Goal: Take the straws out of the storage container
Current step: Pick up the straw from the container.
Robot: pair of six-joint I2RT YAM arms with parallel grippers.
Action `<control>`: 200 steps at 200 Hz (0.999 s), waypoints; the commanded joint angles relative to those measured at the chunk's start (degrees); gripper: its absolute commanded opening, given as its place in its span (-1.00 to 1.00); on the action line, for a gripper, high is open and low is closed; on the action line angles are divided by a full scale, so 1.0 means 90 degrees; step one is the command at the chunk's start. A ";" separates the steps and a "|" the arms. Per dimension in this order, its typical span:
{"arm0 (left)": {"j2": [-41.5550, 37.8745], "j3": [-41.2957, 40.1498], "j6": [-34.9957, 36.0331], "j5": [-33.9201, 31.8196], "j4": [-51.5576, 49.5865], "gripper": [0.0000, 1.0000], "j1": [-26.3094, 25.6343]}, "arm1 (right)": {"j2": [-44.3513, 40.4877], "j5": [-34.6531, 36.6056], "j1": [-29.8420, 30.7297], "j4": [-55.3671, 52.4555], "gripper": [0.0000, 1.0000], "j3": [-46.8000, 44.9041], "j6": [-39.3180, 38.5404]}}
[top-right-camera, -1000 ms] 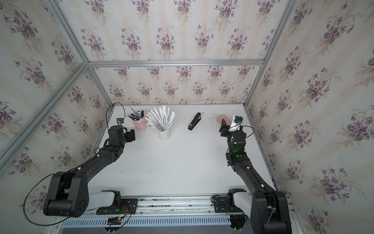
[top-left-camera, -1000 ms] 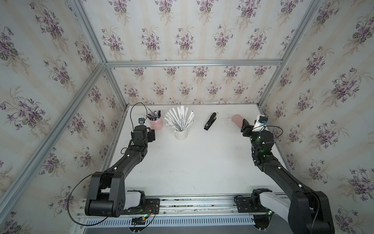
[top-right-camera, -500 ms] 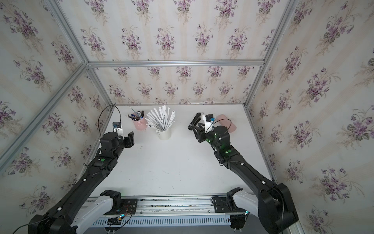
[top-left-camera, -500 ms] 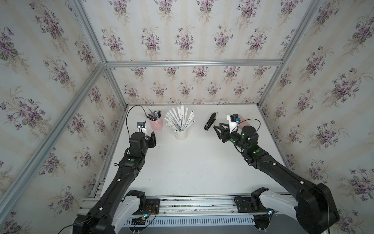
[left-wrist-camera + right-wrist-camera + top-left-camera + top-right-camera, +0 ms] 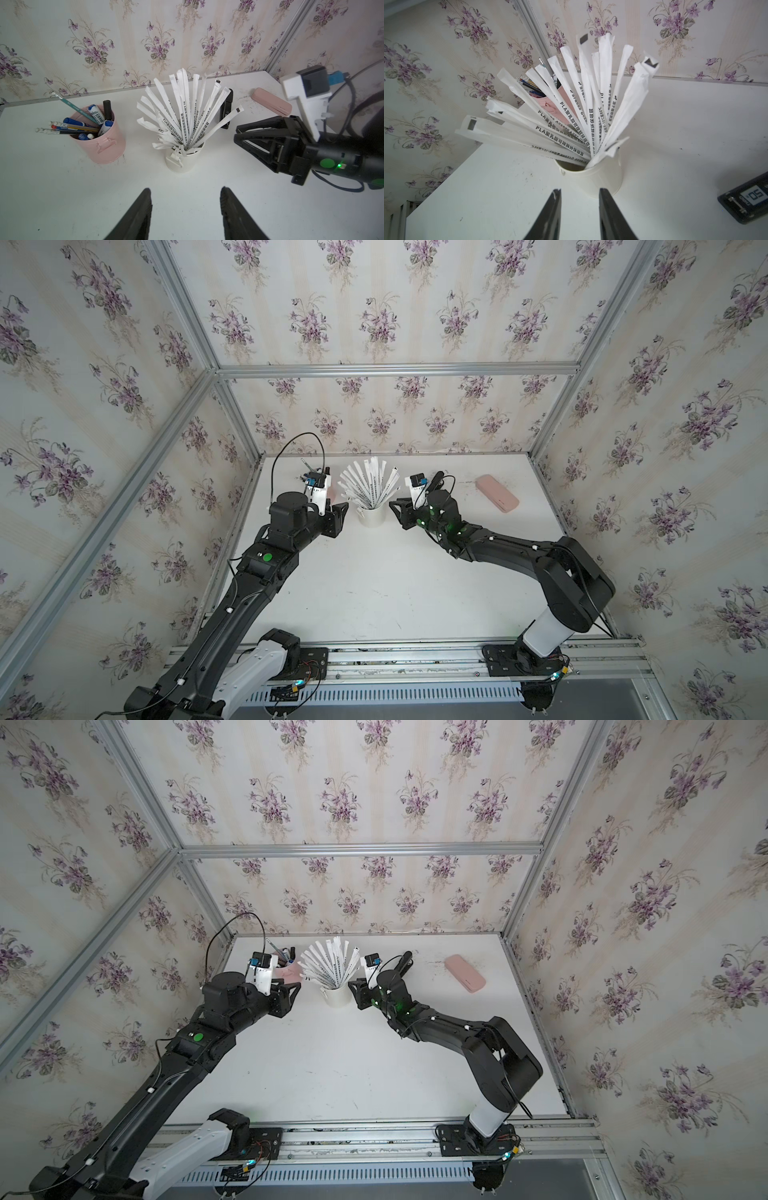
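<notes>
Both spread, empty: left pincer (image 5: 343, 512), right pincer (image 5: 395, 513) flank storage container (image 5: 372, 517), just beside, no contact; straws (image 5: 368, 486) fanned inside.

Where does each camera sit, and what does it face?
Top views: high behind the robot, looking down on the table; left arm, right arm show.
Left wrist: on that arm, facing straws and pen cup; left gripper, right gripper show.
Right wrist: on that arm, close to the straws; right gripper shows.
All share: straws in the container.
</notes>
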 commanded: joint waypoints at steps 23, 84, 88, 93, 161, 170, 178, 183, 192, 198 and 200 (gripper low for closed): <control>-0.0123 -0.0111 -0.0012 0.0226 0.0004 0.09 0.0000 | 0.0695 0.1023 0.0157 0.0468 -0.37 0.0387 0.0066; -0.0218 -0.0273 -0.0010 0.0195 0.0125 0.09 -0.0002 | 0.1344 0.1180 0.0250 0.0751 -0.48 0.0812 0.0087; -0.0209 -0.0282 -0.0015 0.0189 0.0126 0.09 -0.0001 | 0.1363 0.1180 0.0248 0.0751 -0.50 0.0832 0.0078; -0.0200 -0.0278 -0.0012 0.0193 0.0134 0.09 -0.0005 | 0.1381 0.1179 0.0260 0.0744 -0.56 0.0858 0.0070; -0.0158 -0.0251 -0.0032 0.0230 0.0154 0.09 -0.0002 | 0.1081 0.1438 0.0388 0.0296 -0.97 0.0853 -0.0186; -0.0168 -0.0241 -0.0041 0.0234 0.0128 0.09 -0.0001 | 0.1014 0.1471 0.0404 0.0157 -0.99 0.0868 -0.0187; -0.0174 -0.0221 -0.0040 0.0234 0.0107 0.09 0.0000 | 0.0961 0.1478 0.0415 0.0003 -1.00 0.0898 -0.0173; -0.0188 -0.0223 -0.0045 0.0234 0.0097 0.09 -0.0002 | 0.0921 0.1471 0.0416 -0.0079 -1.00 0.0900 -0.0175; -0.0200 -0.0215 -0.0045 0.0223 0.0086 0.17 -0.0002 | 0.0846 0.1445 0.0426 -0.0235 -1.00 0.0930 -0.0168; -0.0220 -0.0220 -0.0059 0.0223 0.0074 0.17 0.0000 | 0.0787 0.1420 0.0426 -0.0354 -1.00 0.0950 -0.0156; -0.0221 -0.0218 -0.0053 0.0220 0.0069 0.17 0.0006 | 0.0774 0.1416 0.0426 -0.0397 -1.00 0.0959 -0.0150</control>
